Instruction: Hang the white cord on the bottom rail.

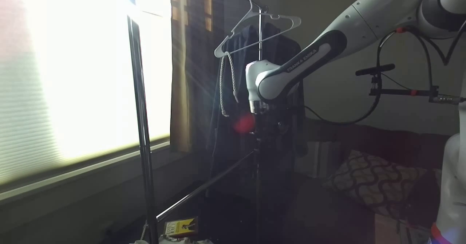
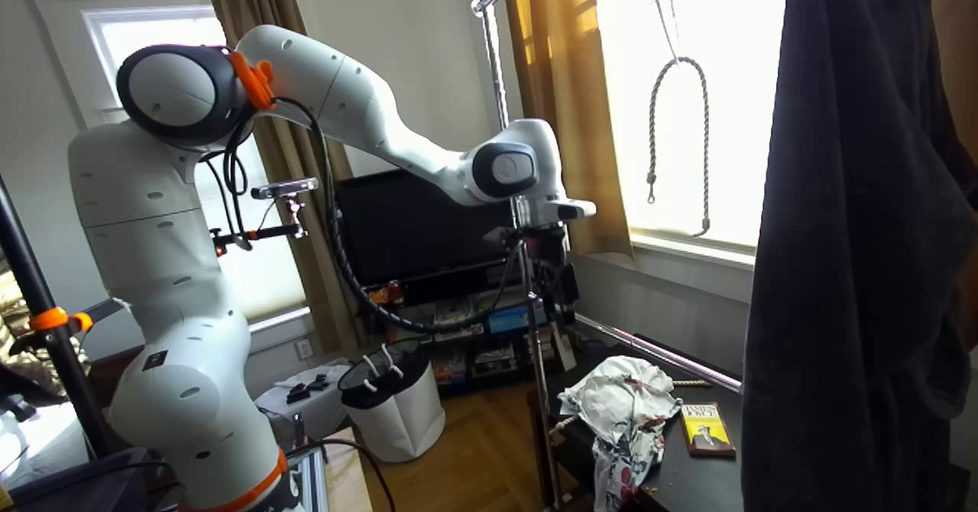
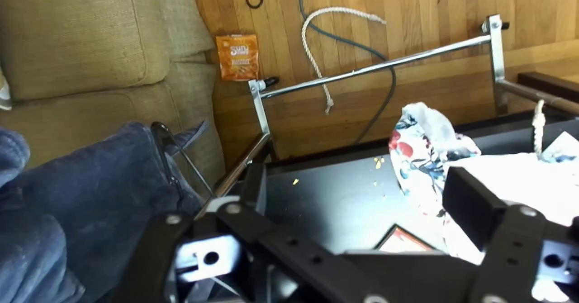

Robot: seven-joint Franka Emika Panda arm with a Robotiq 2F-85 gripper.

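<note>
The white cord (image 1: pixel 221 85), a limp twisted rope, hangs draped over one lower corner of the white hanger (image 1: pixel 251 14). Its two ends dangle; it also shows in an exterior view (image 2: pixel 705 145) but not in the wrist view. The bottom rail (image 1: pixel 204 188) slants between the rack's uprights and also shows in an exterior view (image 2: pixel 657 351), partly hidden by the gripper and the coat. My gripper (image 3: pixel 362 199) is open and empty, pointing down over the black table, below the hanger's level and apart from the cord.
A dark coat (image 2: pixel 863 267) hangs on the rack. The table (image 3: pixel 312 212) bears a crumpled white cloth (image 2: pixel 623 390) and a book (image 2: pixel 707 429). A rack upright (image 2: pixel 500 92) stands close to the arm. Another rope (image 3: pixel 304 36) lies on the floor beside a sofa (image 3: pixel 81 36).
</note>
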